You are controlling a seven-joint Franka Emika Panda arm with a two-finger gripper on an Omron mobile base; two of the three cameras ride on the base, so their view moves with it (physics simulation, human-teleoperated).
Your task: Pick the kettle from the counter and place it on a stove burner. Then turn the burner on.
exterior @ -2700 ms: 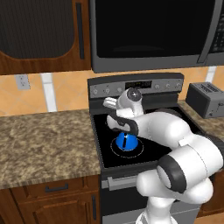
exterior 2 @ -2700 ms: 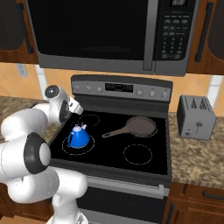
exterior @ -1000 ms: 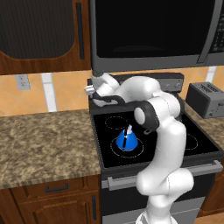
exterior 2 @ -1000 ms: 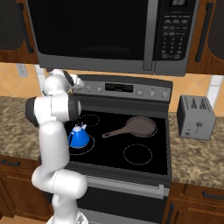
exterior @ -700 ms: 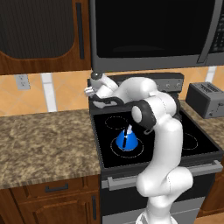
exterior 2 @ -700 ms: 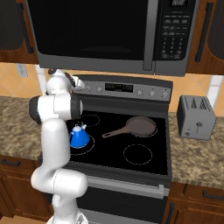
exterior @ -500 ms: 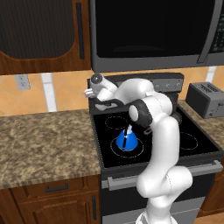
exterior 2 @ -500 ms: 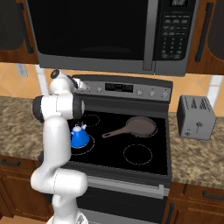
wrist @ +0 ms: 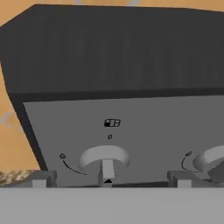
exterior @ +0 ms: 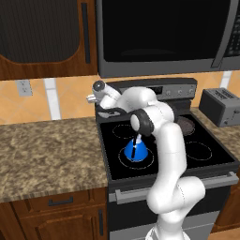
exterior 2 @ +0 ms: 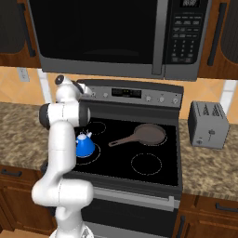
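The blue kettle (exterior: 136, 151) (exterior 2: 84, 145) stands upright on the stove burner (exterior: 123, 162) (exterior 2: 96, 154), the big white-ringed circle at the cooktop's front left, which is dark. My gripper (exterior: 104, 93) (exterior 2: 87, 89) (wrist: 110, 179) is up at the left end of the stove's back control panel (wrist: 144, 131), well clear of the kettle. It is open and holds nothing. In the hand view its fingertips (wrist: 42, 178) stand wide on either side of the leftmost knob (wrist: 105, 159), close in front of it. The granite counter (exterior: 47, 150) lies left of the stove.
A brown frying pan (exterior 2: 148, 133) (exterior: 186, 124) sits on the back right of the cooktop. A second knob (wrist: 211, 158) is right of the first. A toaster (exterior 2: 208, 123) (exterior: 220, 105) stands on the right counter. The microwave (exterior 2: 116, 37) hangs low over the stove.
The arm has left the kettle on the burner and swung up to the back panel. Over the last second the hand edged slightly closer to the left knob, staying open.
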